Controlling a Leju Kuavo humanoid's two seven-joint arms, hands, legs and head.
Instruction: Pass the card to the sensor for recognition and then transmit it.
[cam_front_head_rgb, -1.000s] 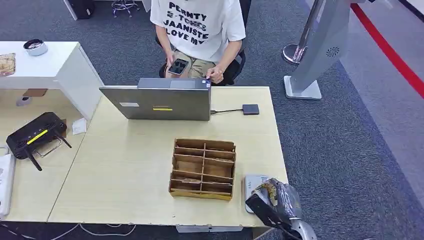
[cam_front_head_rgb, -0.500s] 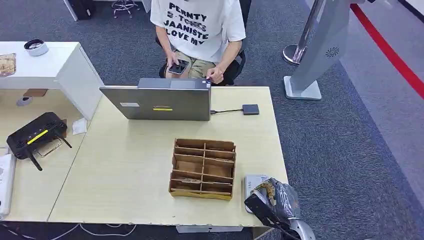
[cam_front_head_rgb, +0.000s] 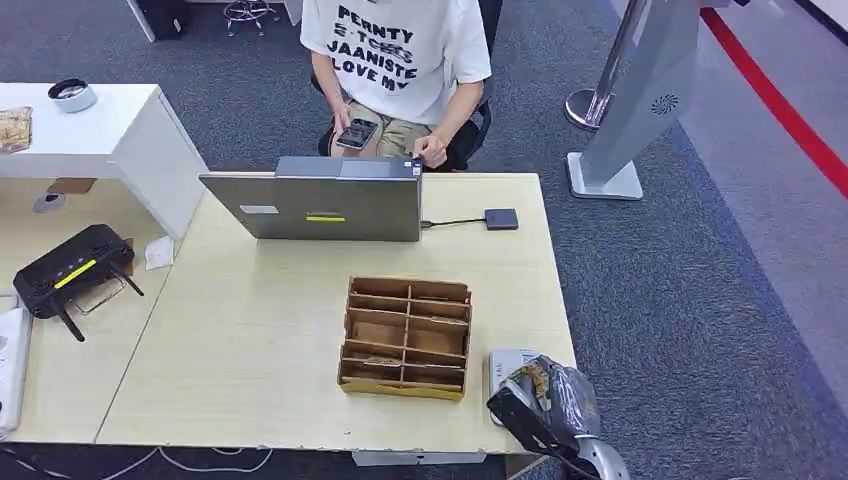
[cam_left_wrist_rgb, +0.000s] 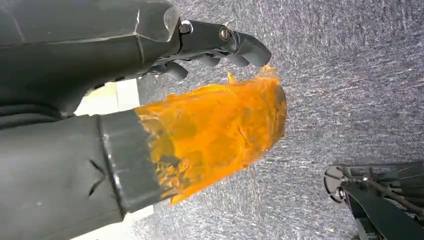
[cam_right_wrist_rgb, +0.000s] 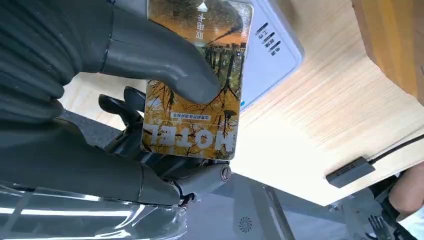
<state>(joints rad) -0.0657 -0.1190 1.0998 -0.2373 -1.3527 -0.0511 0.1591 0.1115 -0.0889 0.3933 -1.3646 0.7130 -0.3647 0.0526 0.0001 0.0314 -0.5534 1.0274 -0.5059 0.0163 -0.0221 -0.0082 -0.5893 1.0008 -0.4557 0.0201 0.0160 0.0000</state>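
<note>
My right hand (cam_front_head_rgb: 552, 402) hovers at the table's front right corner and grips a hotel card (cam_front_head_rgb: 533, 381) printed with autumn trees. In the right wrist view the thumb (cam_right_wrist_rgb: 160, 55) presses the card (cam_right_wrist_rgb: 200, 100) against the fingers behind it. The card's far end overlaps the white-grey sensor (cam_right_wrist_rgb: 272, 52), which lies flat on the table. From the head view the sensor (cam_front_head_rgb: 503, 361) peeks out from under the hand. My left hand (cam_left_wrist_rgb: 125, 100) hangs over grey carpet, its thumb wrapped in orange tape (cam_left_wrist_rgb: 220, 130), its fingers (cam_left_wrist_rgb: 225, 40) apart and holding nothing.
A brown cardboard divider box (cam_front_head_rgb: 406, 337) stands just left of the sensor. Behind it is a laptop (cam_front_head_rgb: 315, 205) with a cabled dark hub (cam_front_head_rgb: 501, 218). A person (cam_front_head_rgb: 395, 60) sits at the far edge holding a phone. A black remote controller lies far left.
My right hand with the card has not moved. The person's phone hand has shifted a little.
</note>
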